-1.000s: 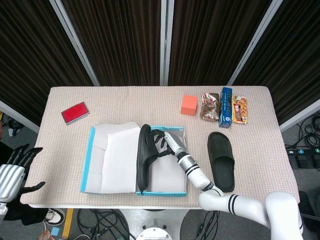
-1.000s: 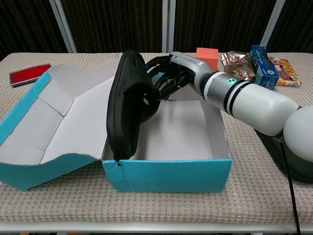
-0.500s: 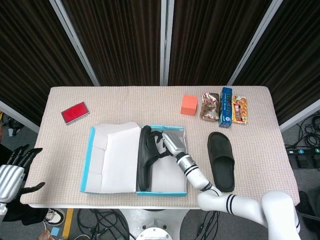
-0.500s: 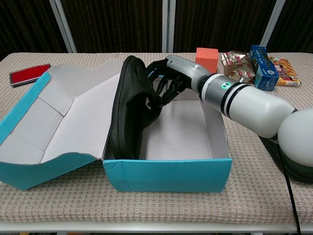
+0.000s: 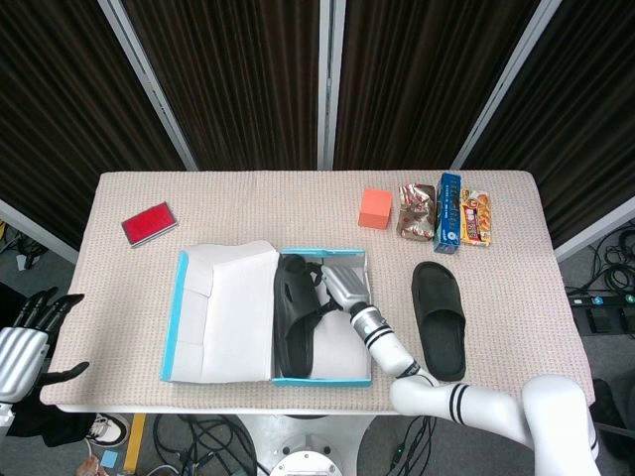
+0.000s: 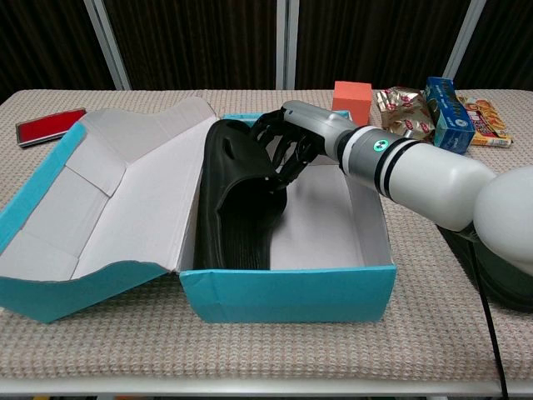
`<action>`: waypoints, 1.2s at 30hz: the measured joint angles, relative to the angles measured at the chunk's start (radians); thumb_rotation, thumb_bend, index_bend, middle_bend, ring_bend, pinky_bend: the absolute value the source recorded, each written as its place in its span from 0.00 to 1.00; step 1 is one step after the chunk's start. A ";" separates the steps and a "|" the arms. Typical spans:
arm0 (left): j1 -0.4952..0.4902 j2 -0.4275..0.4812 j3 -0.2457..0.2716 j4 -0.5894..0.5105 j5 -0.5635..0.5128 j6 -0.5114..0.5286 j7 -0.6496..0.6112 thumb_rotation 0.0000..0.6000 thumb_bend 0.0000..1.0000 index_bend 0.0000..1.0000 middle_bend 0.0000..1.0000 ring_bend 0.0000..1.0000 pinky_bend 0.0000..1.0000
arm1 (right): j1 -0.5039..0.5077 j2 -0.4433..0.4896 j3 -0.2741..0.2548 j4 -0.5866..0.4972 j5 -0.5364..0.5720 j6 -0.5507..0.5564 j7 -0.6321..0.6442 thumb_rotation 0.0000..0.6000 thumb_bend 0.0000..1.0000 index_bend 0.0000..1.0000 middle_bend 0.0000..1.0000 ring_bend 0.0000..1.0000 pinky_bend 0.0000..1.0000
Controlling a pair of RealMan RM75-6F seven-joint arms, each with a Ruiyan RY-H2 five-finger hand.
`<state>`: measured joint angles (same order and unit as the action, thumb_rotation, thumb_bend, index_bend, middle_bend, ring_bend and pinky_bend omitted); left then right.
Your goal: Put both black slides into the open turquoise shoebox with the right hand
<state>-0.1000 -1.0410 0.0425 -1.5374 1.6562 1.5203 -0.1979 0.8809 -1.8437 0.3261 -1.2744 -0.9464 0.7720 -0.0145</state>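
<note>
The open turquoise shoebox (image 5: 189,297) (image 6: 287,293) lies at the table's front, its lid folded out to the left. One black slide (image 5: 295,315) (image 6: 237,218) lies inside the box along its left wall, slightly tilted with its toe toward the back. My right hand (image 5: 337,286) (image 6: 290,143) reaches into the box from the right, and its fingers curl around the slide's strap. The other black slide (image 5: 439,319) lies flat on the table right of the box. My left hand (image 5: 25,332) hangs beyond the table's left edge with fingers spread, holding nothing.
A flat red case (image 5: 149,223) (image 6: 48,126) lies at the back left. An orange block (image 5: 374,208) (image 6: 353,96), snack packets (image 5: 417,211) (image 6: 402,112) and a blue carton (image 5: 449,212) (image 6: 448,113) line the back right. Dark curtains stand behind the table.
The right hand has lowered the slide from standing on edge above the box's left wall to lying down inside the box. The left hand has stayed still.
</note>
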 measured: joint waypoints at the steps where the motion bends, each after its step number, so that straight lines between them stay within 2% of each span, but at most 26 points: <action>1: 0.000 0.000 0.000 0.000 0.000 0.000 0.000 1.00 0.00 0.11 0.15 0.01 0.08 | 0.001 0.007 0.001 -0.006 0.002 -0.013 0.005 1.00 0.00 0.34 0.33 0.24 0.38; 4: 0.000 0.000 0.001 -0.001 0.000 -0.001 0.000 1.00 0.00 0.11 0.15 0.01 0.08 | 0.003 0.034 0.002 -0.027 0.007 -0.059 0.026 1.00 0.00 0.21 0.23 0.12 0.26; 11: 0.001 -0.001 0.004 0.003 0.002 -0.001 -0.005 1.00 0.00 0.11 0.15 0.01 0.08 | 0.001 0.084 0.001 -0.064 0.004 -0.101 0.072 1.00 0.00 0.09 0.14 0.03 0.20; 15: -0.002 -0.002 0.003 0.001 0.000 -0.006 -0.006 1.00 0.00 0.11 0.15 0.01 0.08 | -0.002 0.113 0.001 -0.090 0.009 -0.110 0.079 1.00 0.00 0.05 0.12 0.02 0.20; 22: -0.006 0.000 0.000 -0.009 0.001 -0.009 0.004 1.00 0.00 0.11 0.15 0.01 0.08 | -0.017 0.196 0.009 -0.198 0.010 -0.098 0.085 1.00 0.00 0.05 0.12 0.01 0.20; 25: -0.010 0.001 -0.002 -0.019 0.000 -0.013 0.013 1.00 0.00 0.11 0.15 0.01 0.08 | -0.026 0.266 0.010 -0.279 0.025 -0.099 0.082 1.00 0.00 0.05 0.12 0.01 0.20; 36: -0.015 -0.001 -0.005 -0.029 -0.002 -0.019 0.026 1.00 0.00 0.11 0.15 0.01 0.08 | -0.082 0.688 0.040 -0.615 0.117 -0.114 0.094 1.00 0.00 0.05 0.13 0.04 0.20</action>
<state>-0.1151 -1.0419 0.0377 -1.5664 1.6539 1.5010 -0.1723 0.7987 -1.1557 0.3661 -1.8894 -0.8297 0.6583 0.0797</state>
